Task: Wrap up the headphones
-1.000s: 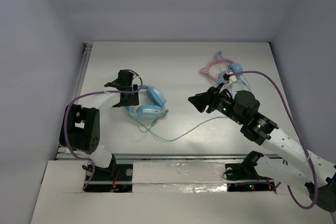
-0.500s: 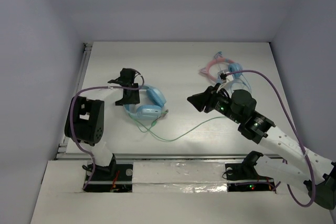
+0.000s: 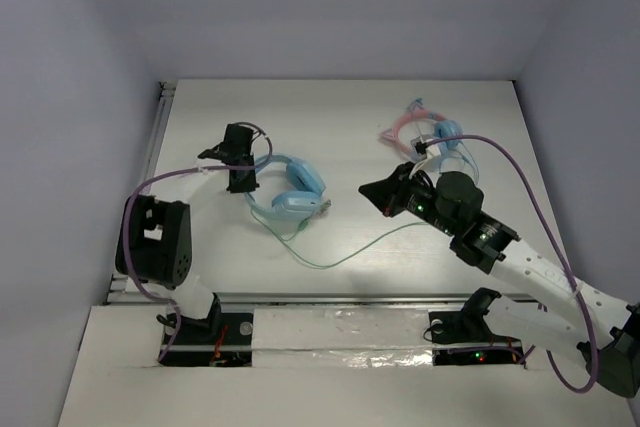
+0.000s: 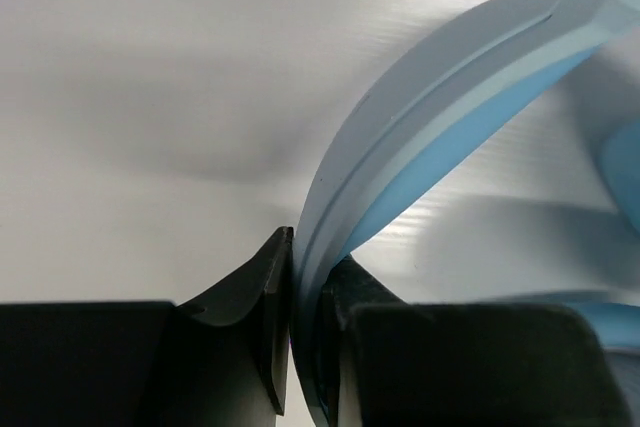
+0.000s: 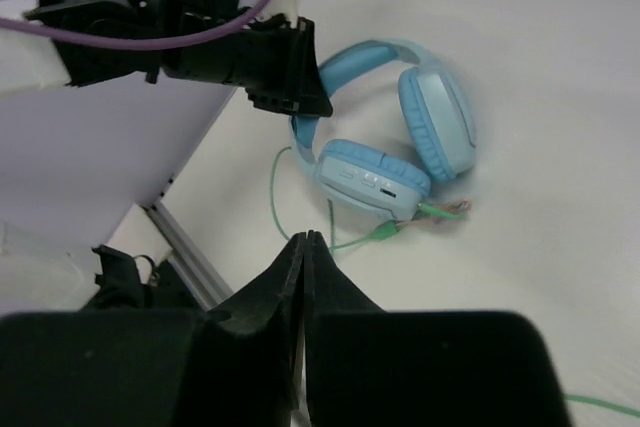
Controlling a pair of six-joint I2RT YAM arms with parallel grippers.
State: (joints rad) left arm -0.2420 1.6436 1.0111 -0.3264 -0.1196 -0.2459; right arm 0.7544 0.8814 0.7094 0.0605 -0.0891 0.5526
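The light-blue headphones (image 3: pixel 290 192) lie at the left middle of the table, cups toward the right. My left gripper (image 3: pixel 243 180) is shut on their wide blue headband (image 4: pixel 440 117), which runs up between the two black fingers (image 4: pixel 265 297). The thin green cable (image 3: pixel 340 257) trails from the near cup across the table to the right. My right gripper (image 3: pixel 366 190) hovers to the right of the headphones, shut with nothing between its fingertips (image 5: pixel 305 239). The right wrist view shows both cups (image 5: pixel 400 157), the cable plug and the left gripper (image 5: pixel 290 97) on the band.
A smaller pair of headphones (image 3: pixel 432 133) with a pink band and round blue cups lies at the back right, behind my right arm. White walls enclose the table on three sides. A metal rail (image 3: pixel 150 157) runs along the left edge.
The left gripper closed on the headband and shifted the headphones a little to the right. The right gripper closed on nothing and stayed almost in place.
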